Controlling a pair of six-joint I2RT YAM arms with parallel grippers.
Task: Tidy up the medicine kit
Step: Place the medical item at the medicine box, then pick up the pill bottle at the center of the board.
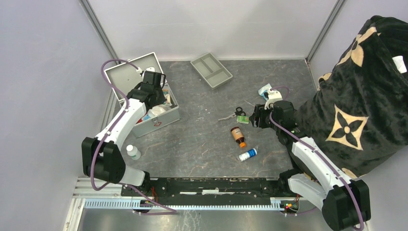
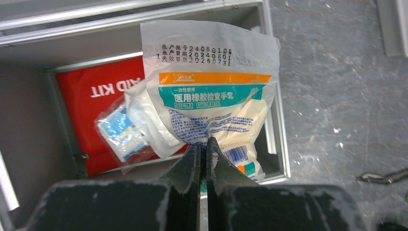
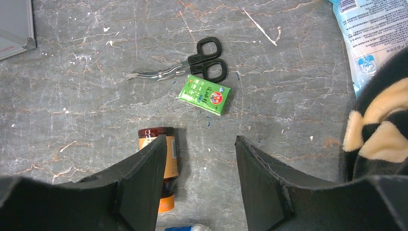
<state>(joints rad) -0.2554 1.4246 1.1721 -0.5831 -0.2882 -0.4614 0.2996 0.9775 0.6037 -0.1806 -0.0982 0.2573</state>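
The medicine kit (image 1: 162, 120) stands open at the left of the table, its lid (image 1: 126, 73) leaning back. Just above it, my left gripper (image 2: 204, 142) is shut on the lower edge of a sealed glove packet (image 2: 211, 91), which hangs over the case's inside. A red first-aid pouch (image 2: 91, 96) and a small blue sachet (image 2: 120, 132) lie in the case. My right gripper (image 3: 199, 139) hovers open over the table with nothing between its fingers. A brown bottle (image 3: 169, 137) lies partly behind its left finger, with a green box (image 3: 204, 95) and scissors (image 3: 187, 65) beyond.
A grey divided tray (image 1: 210, 70) sits at the back. A blue-and-white tube (image 1: 248, 154) lies near the brown bottle (image 1: 237, 135), and a white bottle (image 1: 133, 152) stands by the left arm. A black patterned blanket (image 1: 365, 96) fills the right side, beside a blue packet (image 3: 375, 33).
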